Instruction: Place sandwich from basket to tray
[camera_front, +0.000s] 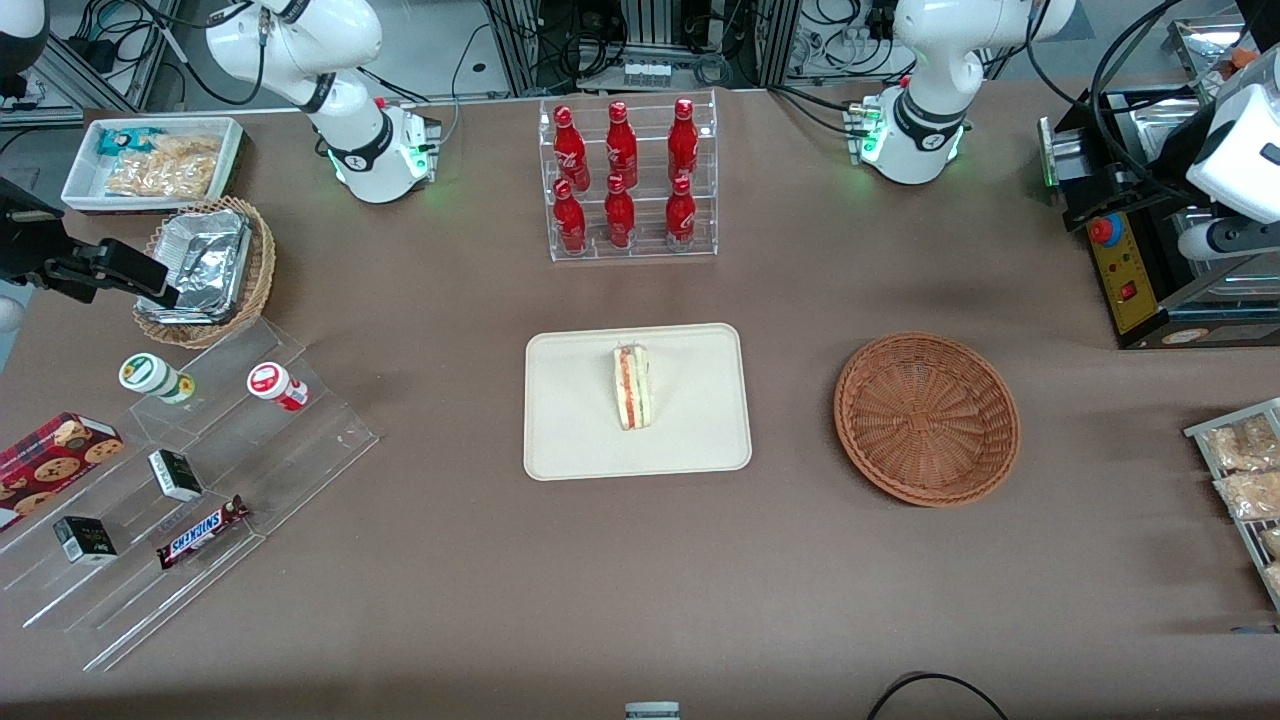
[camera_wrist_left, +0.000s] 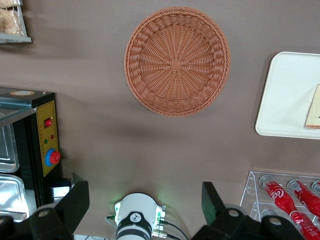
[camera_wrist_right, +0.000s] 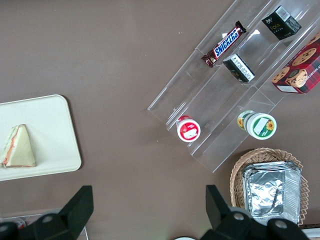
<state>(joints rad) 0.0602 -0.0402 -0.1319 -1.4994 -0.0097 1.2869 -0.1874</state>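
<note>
Front view shows the sandwich (camera_front: 632, 386) delivered onto the tray (camera_front: 570, 440), basket (camera_front: 926, 417) empty, gripper (camera_wrist_left: 145, 200) spread, raised clear.

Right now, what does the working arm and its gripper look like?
The working arm is glossy white with rounded joints, a dark band ringing its base and green lights glowing there. Black cables loop nearby. Its gripper, high above the table beside the basket, has two black, wedge-shaped fingers, spread open.
</note>
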